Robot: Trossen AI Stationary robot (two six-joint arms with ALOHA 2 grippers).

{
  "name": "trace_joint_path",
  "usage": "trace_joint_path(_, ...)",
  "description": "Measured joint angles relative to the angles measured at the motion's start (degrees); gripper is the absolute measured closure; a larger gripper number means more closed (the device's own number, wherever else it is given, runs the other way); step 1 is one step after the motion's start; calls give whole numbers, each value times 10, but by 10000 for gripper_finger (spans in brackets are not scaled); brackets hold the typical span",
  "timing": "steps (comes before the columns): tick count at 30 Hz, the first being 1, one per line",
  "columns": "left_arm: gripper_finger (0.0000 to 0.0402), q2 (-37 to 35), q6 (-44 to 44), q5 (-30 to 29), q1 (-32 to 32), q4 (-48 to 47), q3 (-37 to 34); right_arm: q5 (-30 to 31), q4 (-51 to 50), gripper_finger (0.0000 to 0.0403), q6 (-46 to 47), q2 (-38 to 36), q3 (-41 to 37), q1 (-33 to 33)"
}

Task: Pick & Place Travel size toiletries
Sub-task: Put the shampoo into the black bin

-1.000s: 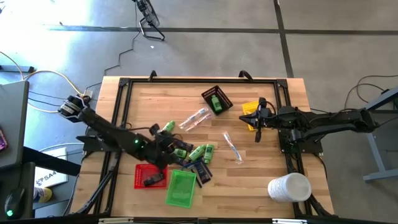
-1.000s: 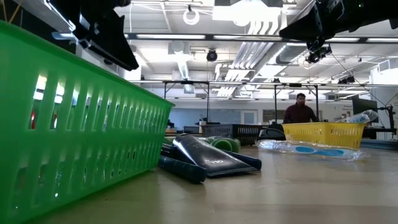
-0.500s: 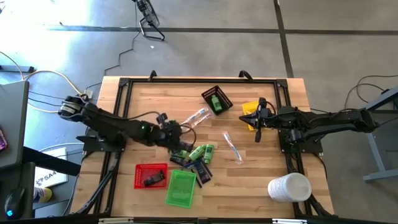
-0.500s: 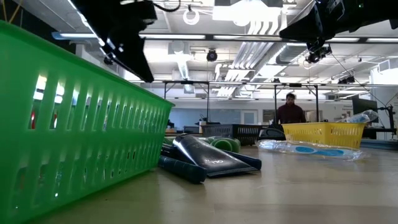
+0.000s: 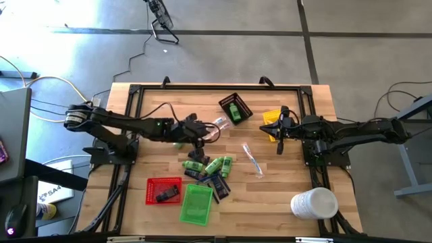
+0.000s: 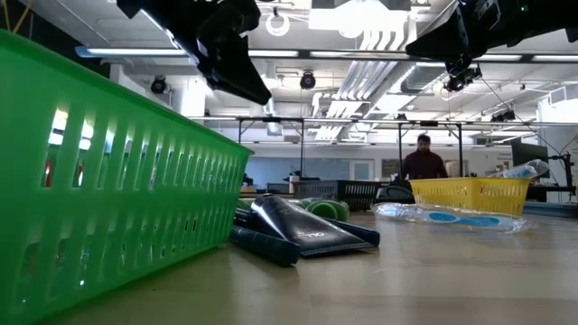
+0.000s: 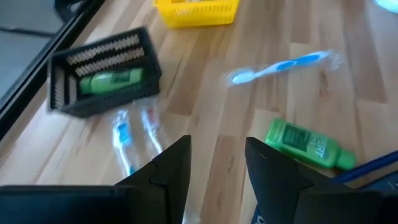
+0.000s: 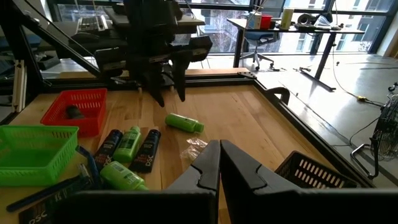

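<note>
The travel size toiletries lie scattered mid-table: green bottles (image 5: pixel 217 164), dark packets (image 5: pixel 217 183) and clear-wrapped toothbrushes (image 5: pixel 253 160). My left gripper (image 7: pixel 216 146) hangs open and empty above the table (image 5: pixel 155 101), short of two wrapped toothbrushes (image 7: pixel 134 134). One green bottle (image 8: pixel 185 122) lies on the wood just beyond it. The black tray (image 5: pixel 235 108) holds another green bottle (image 7: pixel 112 81), lying flat. My right gripper (image 8: pixel 219 155) stays shut and empty, raised beside the yellow tray (image 5: pixel 271 121) at the right.
A red tray (image 5: pixel 163 190) with a dark piece in it and a green tray (image 5: pixel 196 204) stand near the front edge. A big white cylinder (image 5: pixel 314 202) lies at the front right. A person (image 6: pixel 423 161) stands in the room far behind the table.
My left gripper has swung from beside the red tray toward the table's far edge and right, rising a little and rolling about its own axis. Its fingers keep the same gap. Nothing on the table has moved.
</note>
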Motion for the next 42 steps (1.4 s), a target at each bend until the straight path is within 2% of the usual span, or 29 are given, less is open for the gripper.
trace_joint_path(11, 254, 0, 42, 101, 41, -31, 0, 0, -3, 399, 0, 0, 0, 0)
trace_joint_path(21, 254, 0, 41, 104, 39, -147, -1, 0, -4, 399, 0, 0, 0, 0)
trace_joint_path(26, 254, 0, 26, 129, 39, -151, -1, 0, -4, 399, 3, 0, 0, 0)
trace_joint_path(37, 254, 0, -19, 130, 39, -157, -1, 0, -4, 399, 3, 0, 0, 0)
trace_joint_path(42, 254, 4, -89, 127, 40, -161, -1, 0, -4, 399, 3, 0, 0, 0)
